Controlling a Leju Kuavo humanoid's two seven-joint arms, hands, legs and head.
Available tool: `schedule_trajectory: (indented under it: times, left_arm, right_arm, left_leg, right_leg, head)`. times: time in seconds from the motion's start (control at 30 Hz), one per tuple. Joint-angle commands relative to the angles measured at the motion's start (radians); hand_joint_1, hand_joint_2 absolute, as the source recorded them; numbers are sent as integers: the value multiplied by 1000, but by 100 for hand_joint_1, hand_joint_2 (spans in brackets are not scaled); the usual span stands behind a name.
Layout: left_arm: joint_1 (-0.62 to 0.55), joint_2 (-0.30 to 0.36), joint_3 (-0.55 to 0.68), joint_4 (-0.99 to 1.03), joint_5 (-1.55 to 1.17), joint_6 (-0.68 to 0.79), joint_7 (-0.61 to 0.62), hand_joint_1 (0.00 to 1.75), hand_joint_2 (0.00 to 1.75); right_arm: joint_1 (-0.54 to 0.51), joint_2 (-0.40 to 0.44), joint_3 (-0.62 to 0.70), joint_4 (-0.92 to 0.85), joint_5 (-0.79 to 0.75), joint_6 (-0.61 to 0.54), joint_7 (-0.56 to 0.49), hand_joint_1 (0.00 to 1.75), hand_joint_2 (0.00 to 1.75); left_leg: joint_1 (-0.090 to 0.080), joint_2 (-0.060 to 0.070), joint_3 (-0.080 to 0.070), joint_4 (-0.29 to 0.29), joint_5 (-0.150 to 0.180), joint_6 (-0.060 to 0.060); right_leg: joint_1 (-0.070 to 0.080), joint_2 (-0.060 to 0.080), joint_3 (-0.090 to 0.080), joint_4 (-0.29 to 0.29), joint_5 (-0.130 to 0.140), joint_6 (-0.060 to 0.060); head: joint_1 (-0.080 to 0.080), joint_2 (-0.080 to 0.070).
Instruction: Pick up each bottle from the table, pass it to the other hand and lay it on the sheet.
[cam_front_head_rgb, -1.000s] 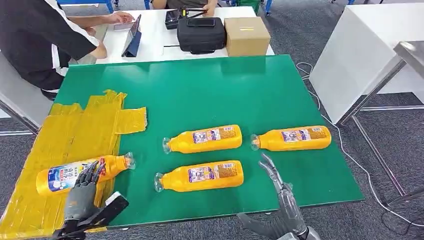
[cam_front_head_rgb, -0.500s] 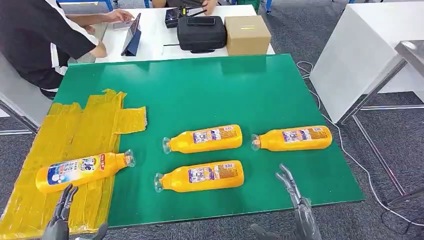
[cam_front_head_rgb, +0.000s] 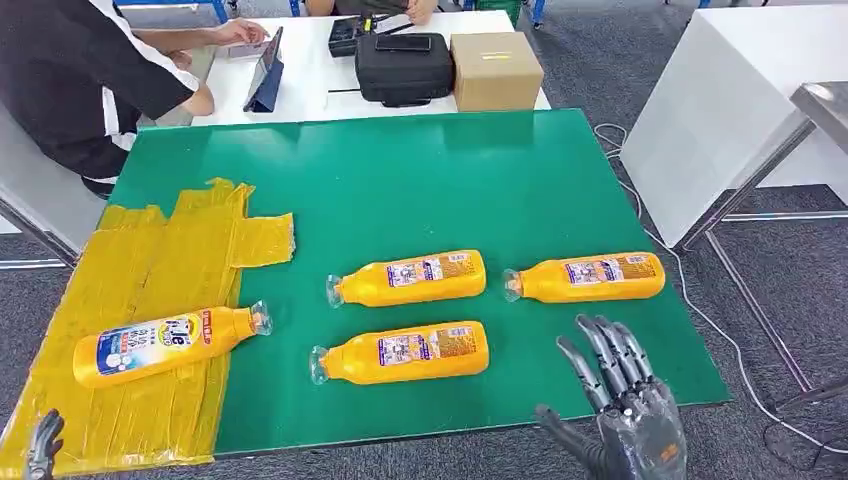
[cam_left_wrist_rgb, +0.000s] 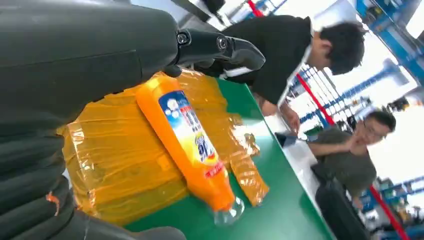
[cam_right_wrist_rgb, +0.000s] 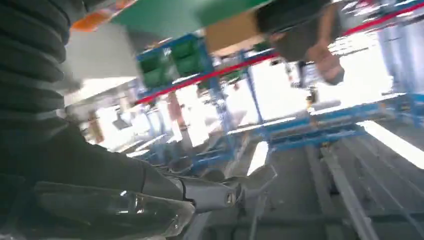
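Observation:
One orange bottle (cam_front_head_rgb: 160, 345) lies on the yellow sheet (cam_front_head_rgb: 140, 270) at the table's left, cap toward the centre. In the left wrist view this bottle (cam_left_wrist_rgb: 187, 140) rests free on the sheet (cam_left_wrist_rgb: 115, 160), with my left hand (cam_left_wrist_rgb: 75, 65) drawn back from it and holding nothing. A tip of my left hand (cam_front_head_rgb: 42, 445) peeks in at the near left corner. Three more orange bottles lie on the green table: a middle one (cam_front_head_rgb: 408, 278), a near one (cam_front_head_rgb: 400, 352) and a right one (cam_front_head_rgb: 585, 277). My right hand (cam_front_head_rgb: 620, 410) hovers empty at the front right edge, fingers spread.
A person in black sits at the far left (cam_front_head_rgb: 80, 80). Behind the green table (cam_front_head_rgb: 420, 180) a white table carries a black case (cam_front_head_rgb: 402, 68), a cardboard box (cam_front_head_rgb: 495, 70) and a tablet (cam_front_head_rgb: 262, 75). A white bench (cam_front_head_rgb: 720, 110) stands to the right.
My left hand has risen away from the bottle on the sheet, back toward the near corner. My right hand has shifted right and turned, its fingers now fanned out.

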Motion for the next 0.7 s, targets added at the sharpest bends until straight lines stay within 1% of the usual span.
schedule_trajectory:
  times: [0.03, 0.1, 0.13, 0.17, 0.23, 0.27, 0.3, 0.33, 0.4, 0.43, 0.47, 0.5, 0.53, 0.57, 0.6, 0.7]
  left_arm:
    - [-10, 50, -124, 18, -18, -2, 21, 0, 175]
    - [-10, 50, -124, 18, -18, -2, 21, 0, 175]
    - [-19, 64, -135, 26, -12, -2, 23, 0, 175]
    - [-40, 85, -170, 43, 2, -2, 28, 0, 175]
    - [-61, 92, -193, 71, 7, -2, 23, 0, 175]
    - [-82, 140, -218, 91, -26, -2, 55, 0, 175]
    - [-93, 146, -220, 94, 52, -2, 29, 0, 175]
    - [-94, 147, -230, 118, 70, -2, 1, 0, 175]
    - [-93, 146, -238, 141, 100, -2, -26, 0, 175]
    - [-104, 148, -249, 159, 112, -2, -39, 0, 175]
    - [-119, 148, -260, 171, 123, -2, -45, 0, 175]
    - [-139, 150, -274, 182, 130, -2, -46, 0, 175]
    - [-149, 147, -277, 188, 130, -2, -42, 0, 175]
    - [-149, 147, -277, 188, 130, -2, -42, 0, 175]
    - [-149, 147, -277, 188, 130, -2, -42, 0, 175]
    - [-149, 149, -278, 184, 127, -2, -36, 0, 175]
  right_arm:
    - [-2, -33, -139, 15, 20, 31, 26, 0, 175]
    - [-2, -33, -139, 15, 20, 31, 26, 0, 175]
    - [9, -42, -143, 19, 41, 37, 36, 0, 175]
    - [26, -92, -156, 28, 73, 65, 75, 0, 175]
    - [43, -138, -244, 70, 195, 95, 155, 0, 175]
    - [38, -179, -283, 109, 200, 98, 180, 0, 175]
    - [48, -248, -292, 134, 107, 130, 187, 0, 175]
    - [78, -325, -337, 155, -3, 152, 166, 0, 175]
    - [127, -406, -424, 186, -75, 181, 135, 0, 175]
    - [165, -470, -474, 200, -157, 218, 106, 0, 175]
    - [191, -514, -510, 208, -214, 244, 79, 0, 175]
    - [205, -537, -540, 214, -253, 258, 63, 0, 175]
    - [211, -541, -557, 215, -267, 262, 52, 0, 175]
    - [211, -541, -557, 215, -267, 262, 52, 0, 175]
    - [211, -541, -557, 215, -267, 262, 52, 0, 175]
    - [212, -529, -546, 196, -255, 267, 58, 0, 175]
  left_leg:
    - [1, -2, 2, 0, -1, -2]
    - [0, -2, 3, -1, -1, -3]
    - [0, -1, 3, 0, -1, -2]
    - [0, -3, 4, -1, -1, -2]
    - [-1, -4, 3, -1, -1, -2]
    - [-1, -5, 4, -1, -1, -2]
    - [-1, -3, 4, -1, -1, -1]
    - [-1, -5, 5, -1, 0, -2]
    - [-2, -3, 3, 0, -1, 0]
    - [-1, -4, 4, 0, -2, -1]
    - [-2, -2, 3, 0, -1, 0]
    - [-2, -3, 4, 0, -1, 0]
    - [-4, -3, 3, 0, -1, 2]
    - [-4, -5, 3, 1, -2, 1]
    - [-5, -3, 3, 0, -1, 2]
    - [-4, -2, 5, -1, -1, 1]
  right_leg:
    - [0, 2, 3, -1, -1, -1]
    - [-1, 2, 4, -2, -1, -1]
    - [-1, 1, 3, -1, 0, 0]
    - [-1, 1, 4, -1, -1, -1]
    - [-1, -1, 4, -1, -1, 0]
    - [-1, -1, 5, -1, -1, -1]
    - [-2, -1, 4, -1, 0, 0]
    - [-2, -2, 5, -2, -1, 0]
    - [-3, -1, 4, -1, -1, 1]
    - [-2, -1, 6, -2, -1, 1]
    - [-3, -1, 3, 0, -1, 1]
    - [-3, 0, 4, -1, -1, 1]
    - [-4, -1, 3, 0, 0, 1]
    - [-4, -2, 4, 0, -1, 1]
    - [-5, -1, 3, -1, 0, 1]
    - [-4, 1, 5, -2, 0, 0]
  head:
    - [0, 0]
    - [0, 0]
    - [0, 0]
    - [0, 0]
    - [0, 0]
    - [0, 0]
    - [0, 0]
    - [-1, 0]
    - [0, 0]
    - [0, 0]
    - [0, 0]
    - [-1, 0]
    - [0, 0]
    - [1, 0]
    - [0, 0]
    - [0, 0]
